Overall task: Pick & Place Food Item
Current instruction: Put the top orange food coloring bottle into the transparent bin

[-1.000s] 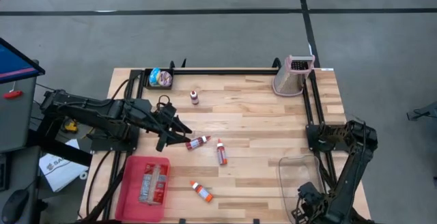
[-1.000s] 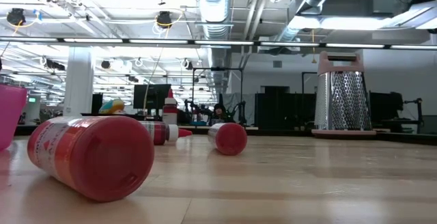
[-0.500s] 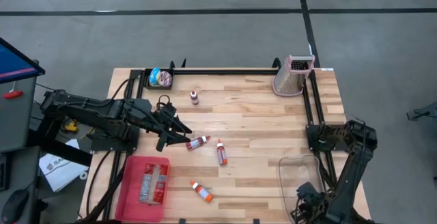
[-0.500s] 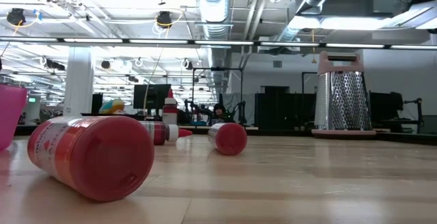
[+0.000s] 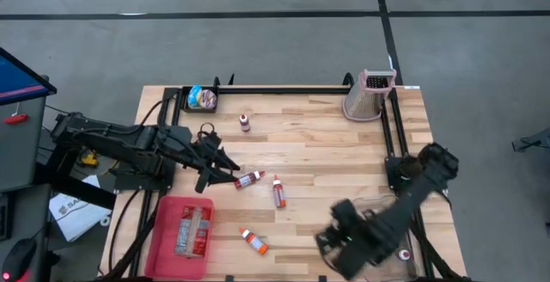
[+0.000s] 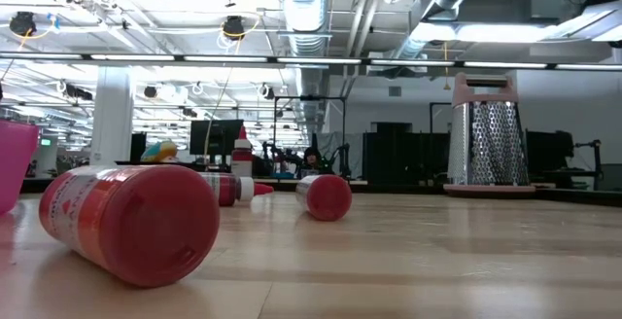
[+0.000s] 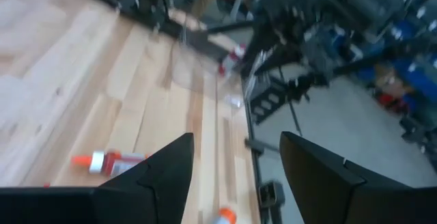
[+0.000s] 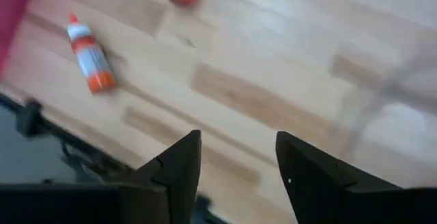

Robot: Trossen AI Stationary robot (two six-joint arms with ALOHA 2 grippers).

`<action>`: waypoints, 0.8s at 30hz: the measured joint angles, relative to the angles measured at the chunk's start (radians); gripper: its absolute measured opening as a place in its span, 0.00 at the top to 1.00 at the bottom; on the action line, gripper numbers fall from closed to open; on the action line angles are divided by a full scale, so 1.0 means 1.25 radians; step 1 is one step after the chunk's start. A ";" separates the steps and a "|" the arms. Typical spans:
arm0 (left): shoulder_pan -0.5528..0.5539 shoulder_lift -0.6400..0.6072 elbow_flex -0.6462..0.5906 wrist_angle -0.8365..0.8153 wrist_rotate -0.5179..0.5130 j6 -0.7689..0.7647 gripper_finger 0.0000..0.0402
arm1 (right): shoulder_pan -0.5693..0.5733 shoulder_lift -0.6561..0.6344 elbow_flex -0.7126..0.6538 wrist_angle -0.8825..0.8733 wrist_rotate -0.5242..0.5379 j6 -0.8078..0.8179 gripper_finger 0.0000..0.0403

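Three red-and-white sauce bottles lie on their sides on the wooden table: one [image 5: 249, 179] just in front of my left gripper [image 5: 225, 168], one [image 5: 278, 191] at mid table, one [image 5: 254, 241] near the front edge. A fourth small bottle [image 5: 245, 122] stands upright farther back. My left gripper [image 7: 237, 136] hovers open and holds nothing. My right gripper [image 5: 337, 246] hangs open over the near edge, pointing steeply down, right of the front bottle [image 8: 89, 54]. Nothing is between its fingers [image 8: 184, 162].
A pink tray [image 5: 168, 246] holding a wrapped packet [image 5: 192, 229] sits at the near left corner. A black bin of colourful items stands at the far left, a metal grater [image 5: 369, 95] at the far right. A clear container [image 7: 198, 70] lies under my right arm.
My right arm has swung from the near right corner toward the table's left along the near edge, rising and turning as it went. Its gripper now hangs over the boards near the front bottle. The bottles and my left arm have kept still.
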 joint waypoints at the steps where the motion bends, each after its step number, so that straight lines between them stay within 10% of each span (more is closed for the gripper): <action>1: -0.007 -0.002 0.000 -0.017 0.000 0.007 0.47 | -0.030 0.000 -0.001 0.014 -0.001 -0.023 0.55; 12: -0.165 -0.009 0.001 -0.181 -0.063 0.015 0.47 | -0.356 0.000 -0.005 0.137 -0.007 -0.261 0.54; 24: -0.397 -0.053 -0.007 -0.340 -0.300 -0.084 0.47 | -0.549 0.071 -0.092 0.393 -0.206 -0.377 0.44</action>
